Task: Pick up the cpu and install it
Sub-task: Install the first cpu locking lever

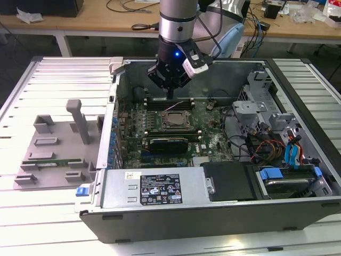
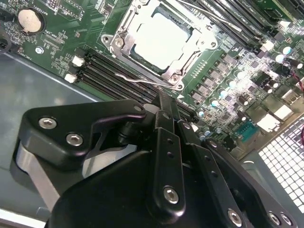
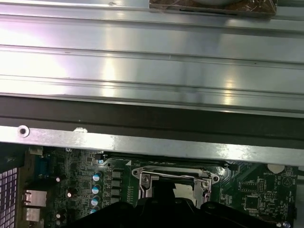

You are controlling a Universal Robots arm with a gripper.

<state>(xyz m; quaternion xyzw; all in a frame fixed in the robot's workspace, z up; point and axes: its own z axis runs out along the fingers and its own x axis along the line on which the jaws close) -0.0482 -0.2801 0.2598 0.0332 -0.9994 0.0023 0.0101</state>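
Note:
The cpu (image 1: 176, 120) lies flat inside its socket on the green motherboard (image 1: 213, 140), silver top up, in the middle of the open computer case. In the second wrist view the cpu (image 2: 161, 42) sits within the metal socket frame (image 2: 122, 43), with a thin wire lever beside it. My gripper (image 1: 170, 94) hangs above the board just behind the socket, over the memory slots. Its black fingers (image 2: 165, 110) are shut together with nothing between them, a short way from the cpu. In the first wrist view the socket frame (image 3: 142, 175) shows above the dark gripper body.
The case's metal walls (image 1: 114, 114) ring the board. A power supply (image 1: 154, 188) sits at the front, and a drive cage with coloured cables (image 1: 277, 144) is at the exterior view's right. A grey fixture (image 1: 58, 141) rests on the slatted table (image 1: 48, 224) at the left.

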